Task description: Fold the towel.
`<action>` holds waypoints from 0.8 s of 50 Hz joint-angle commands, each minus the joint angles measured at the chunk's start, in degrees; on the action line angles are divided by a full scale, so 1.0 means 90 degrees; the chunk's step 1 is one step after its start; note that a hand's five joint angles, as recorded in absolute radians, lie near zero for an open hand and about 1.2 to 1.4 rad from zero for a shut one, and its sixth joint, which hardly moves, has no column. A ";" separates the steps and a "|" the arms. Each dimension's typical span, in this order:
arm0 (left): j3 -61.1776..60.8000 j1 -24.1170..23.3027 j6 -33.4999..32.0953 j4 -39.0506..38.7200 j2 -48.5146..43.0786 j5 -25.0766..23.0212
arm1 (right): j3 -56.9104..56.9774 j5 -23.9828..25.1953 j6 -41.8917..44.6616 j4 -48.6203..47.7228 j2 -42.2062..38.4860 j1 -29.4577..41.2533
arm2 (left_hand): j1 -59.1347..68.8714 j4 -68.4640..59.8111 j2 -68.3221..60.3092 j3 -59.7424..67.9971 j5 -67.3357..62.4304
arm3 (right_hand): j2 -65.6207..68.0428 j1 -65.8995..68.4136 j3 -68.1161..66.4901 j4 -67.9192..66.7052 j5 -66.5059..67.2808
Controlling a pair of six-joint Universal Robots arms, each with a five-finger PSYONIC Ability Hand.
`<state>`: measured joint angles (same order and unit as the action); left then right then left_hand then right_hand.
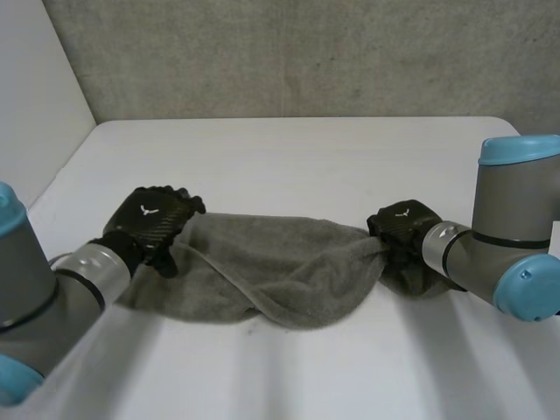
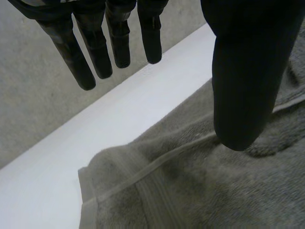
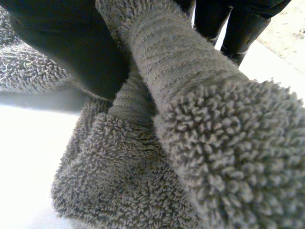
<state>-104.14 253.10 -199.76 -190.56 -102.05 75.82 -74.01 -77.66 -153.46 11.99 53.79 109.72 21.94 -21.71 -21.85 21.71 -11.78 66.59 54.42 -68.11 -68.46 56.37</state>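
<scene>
Grey-jointed left arm (image 1: 52, 297) and right arm (image 1: 507, 254), light-blue caps, at near table edge. Black left hand (image 1: 149, 219): fingers (image 2: 95, 52) straight, thumb apart, over left end of grey terry towel (image 1: 280, 262), gripping nothing. Black right hand (image 1: 402, 223): thumb and fingers clamped on bunched right end. Towel lies crumpled between both hands, mid white table (image 1: 289, 157).

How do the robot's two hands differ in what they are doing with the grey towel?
The left hand is open, its fingers straight and nothing between them and the thumb; the right hand is shut, pinching a bunched fold of the towel between thumb and fingers. The left hand is over the towel's left end, the right hand at its right end. Both are black and alike in build.
</scene>
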 commanded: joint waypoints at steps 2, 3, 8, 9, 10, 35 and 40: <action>0.0477 0.0423 0.0008 0.0109 -0.0857 -0.0446 | -0.0078 0.0016 0.0020 -0.0005 -0.0019 0.0007 | 0.1350 -0.1375 -0.1361 0.1376 -0.1367 | 0.1490 0.2843 -0.1321 -0.1282 0.1514; 0.0478 0.0423 0.0008 0.0109 -0.0859 -0.0446 | -0.0078 0.0016 0.0020 -0.0005 -0.0020 0.0007 | 0.1351 -0.1376 -0.1362 0.1377 -0.1369 | 0.1490 0.2843 -0.1321 -0.1282 0.1514; 0.0712 0.0423 -0.0002 0.0060 -0.1308 -0.0524 | -0.0117 0.0016 0.0030 0.0005 -0.0049 0.0007 | 0.1351 -0.1376 -0.1362 0.1377 -0.1369 | 0.1490 0.2843 -0.1321 -0.1282 0.1514; 0.0790 0.0423 -0.0002 0.0050 -0.1443 -0.0611 | -0.0136 0.0016 0.0030 -0.0005 -0.0059 0.0007 | 0.1351 -0.1376 -0.1362 0.1377 -0.1369 | 0.1490 0.2843 -0.1321 -0.1282 0.1514; 0.0848 0.0413 -0.0002 0.0050 -0.1551 -0.0718 | -0.0156 0.0016 0.0030 -0.0005 -0.0059 0.0007 | 0.1370 -0.1395 -0.1380 0.1395 -0.1387 | 0.1490 0.2843 -0.1321 -0.1282 0.1514; 0.1191 0.0277 -0.0021 -0.0067 -0.2255 -0.1110 | -0.0186 -0.0004 0.0040 -0.0005 -0.0039 0.0007 | 0.5145 -0.5170 -0.5156 0.5171 -0.5163 | 0.1490 0.2843 -0.1321 -0.1282 0.1514; 0.1162 0.0238 -0.0148 -0.0048 -0.2148 -0.1100 | -0.0098 0.0016 0.0030 0.0015 0.0029 -0.0003 | 0.6451 -0.6476 -0.6462 0.6477 -0.6469 | 0.1490 0.2843 -0.1321 -0.1282 0.1514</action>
<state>-93.43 255.61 -199.97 -191.12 -122.27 65.82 -75.77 -77.62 -153.09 11.96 53.41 109.81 59.31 -58.66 -58.94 58.86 -48.61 66.59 54.42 -68.11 -68.46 56.54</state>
